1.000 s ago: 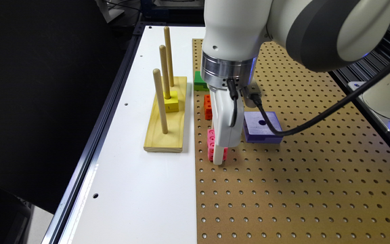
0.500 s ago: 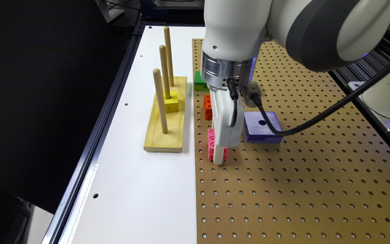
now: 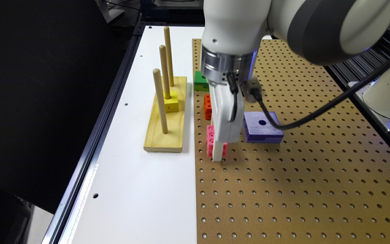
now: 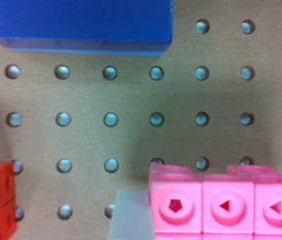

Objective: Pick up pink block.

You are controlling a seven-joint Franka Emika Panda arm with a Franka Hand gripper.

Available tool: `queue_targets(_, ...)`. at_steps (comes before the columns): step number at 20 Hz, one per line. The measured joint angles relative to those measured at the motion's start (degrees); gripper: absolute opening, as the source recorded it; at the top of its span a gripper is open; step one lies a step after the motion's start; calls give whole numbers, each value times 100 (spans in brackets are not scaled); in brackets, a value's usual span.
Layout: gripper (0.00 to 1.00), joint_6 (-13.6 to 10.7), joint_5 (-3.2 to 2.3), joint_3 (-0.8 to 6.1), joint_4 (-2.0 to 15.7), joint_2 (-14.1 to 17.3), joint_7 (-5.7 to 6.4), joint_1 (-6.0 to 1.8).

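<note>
One second back: claw (image 3: 217, 152) and arm sat slightly lower than they do now; I see a small rise across the last second
Pink block (image 3: 210, 140): held just above the pegboard (image 3: 283, 189) near its edge on the exterior view's left, starting to lift; in the wrist view (image 4: 226, 205) its round sockets face the camera
Claw position: just above board level, right against the pink block, which shows on either side of the white tip in the exterior view
Claw state: clamped on the block
Neighbours: orange block (image 3: 208, 106) just beyond the pink one, apart from it; purple block (image 3: 261, 127) near on the exterior view's right; green block (image 3: 200, 81) farther back; peg stand (image 3: 166, 125) on the white strip
Meaning for the task: I judge this moment as the start of the lift
Next move: keep raising straight up so the orange block is not nudged
Risk: an off-centre hold could let the block swing or slip on the lift
</note>
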Motion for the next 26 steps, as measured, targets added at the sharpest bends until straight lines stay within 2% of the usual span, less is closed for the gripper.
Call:
queue_targets(3, 0, -188, 0, 3, -9, -168, 4, 1)
queue_targets(8, 0, -262, 0, 9, -6, -275, 8, 1)
queue_targets(13, 0, -817, 5, 52, -14, -833, 55, 2)
queue_targets(20, 0, -940, 5, 69, -12, -998, 77, 0)
queue_targets(24, 0, -1331, 25, 103, -2, -1404, 110, 1)
queue_targets(26, 0, -1429, 27, 115, -4, -1503, 125, 1)
